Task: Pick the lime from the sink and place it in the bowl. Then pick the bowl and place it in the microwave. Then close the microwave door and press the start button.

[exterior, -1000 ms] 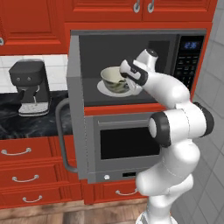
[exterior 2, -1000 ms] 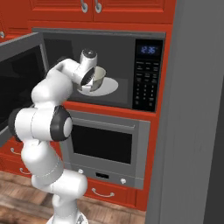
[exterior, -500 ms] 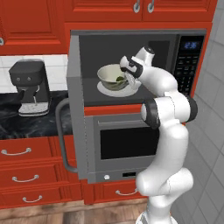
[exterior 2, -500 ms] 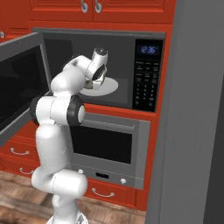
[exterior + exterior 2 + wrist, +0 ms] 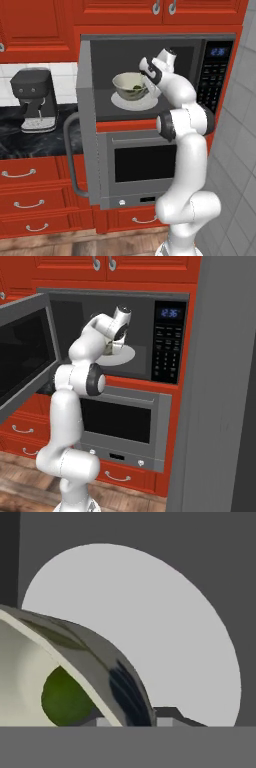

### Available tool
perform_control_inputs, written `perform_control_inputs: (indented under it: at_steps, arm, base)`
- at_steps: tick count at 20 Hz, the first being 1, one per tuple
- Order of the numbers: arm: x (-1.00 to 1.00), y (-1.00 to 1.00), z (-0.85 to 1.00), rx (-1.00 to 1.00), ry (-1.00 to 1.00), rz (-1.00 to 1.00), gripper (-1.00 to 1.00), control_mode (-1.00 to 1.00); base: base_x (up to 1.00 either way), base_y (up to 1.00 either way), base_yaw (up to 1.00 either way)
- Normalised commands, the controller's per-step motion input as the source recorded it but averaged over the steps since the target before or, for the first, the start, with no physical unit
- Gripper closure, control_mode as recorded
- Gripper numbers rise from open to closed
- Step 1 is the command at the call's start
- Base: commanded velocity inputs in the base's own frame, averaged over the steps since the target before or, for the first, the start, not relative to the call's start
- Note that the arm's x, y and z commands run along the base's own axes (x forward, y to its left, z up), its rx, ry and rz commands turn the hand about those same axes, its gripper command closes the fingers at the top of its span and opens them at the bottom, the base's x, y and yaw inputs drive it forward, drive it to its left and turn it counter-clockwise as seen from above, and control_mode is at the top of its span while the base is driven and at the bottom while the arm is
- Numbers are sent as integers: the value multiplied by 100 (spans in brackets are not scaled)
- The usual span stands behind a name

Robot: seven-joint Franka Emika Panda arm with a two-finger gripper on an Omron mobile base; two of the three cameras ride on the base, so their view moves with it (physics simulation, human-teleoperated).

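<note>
Gripping state: cannot tell; the claw straddles the bowl's wall, one dark tip inside and one outside, but whether the tips press on it is too close to judge.
Claw position: inside the microwave cavity, at the right side of the bowl's rim in the left base view; in the right base view it points down just over the white plate.
Bowl: the pale cream-green bowl stands upright on the white plate; in the hand view its glossy outer wall curves across the lower left.
Lime: a dark-green round fruit lies in the bottom of the bowl; from the left base view it is a small dark spot behind the near rim.
White plate: flat and round, on the cavity floor under the bowl, wider than the bowl's foot.
Microwave: grey steel with a dark interior, black keypad and lit blue display on its right.
Microwave door: swung wide open to the left, edge-on in the left base view, its dark glass facing the right base view.
Oven: grey, directly below the microwave.
Coffee machine: black, on the dark worktop to the left.
</note>
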Motion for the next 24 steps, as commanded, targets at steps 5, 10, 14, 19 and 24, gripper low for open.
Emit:
perform_control_inputs:
  at_steps: [5,10,14,19,24]
  arm:
    - [-25,-30,-15,0,0,0,-100,-100]
    - [-41,-32,-6,0,0,0,-100,-100]
    - [-83,-25,0,0,-8,0,-100,-100]
    - [-100,-11,0,0,-16,0,-100,-100]
    - [-100,0,8,0,-23,0,-100,-100]
  base:
    - [0,0,0]
    - [0,0,0]
    - [0,0,0]
    - [0,0,0]
    - [0,0,0]
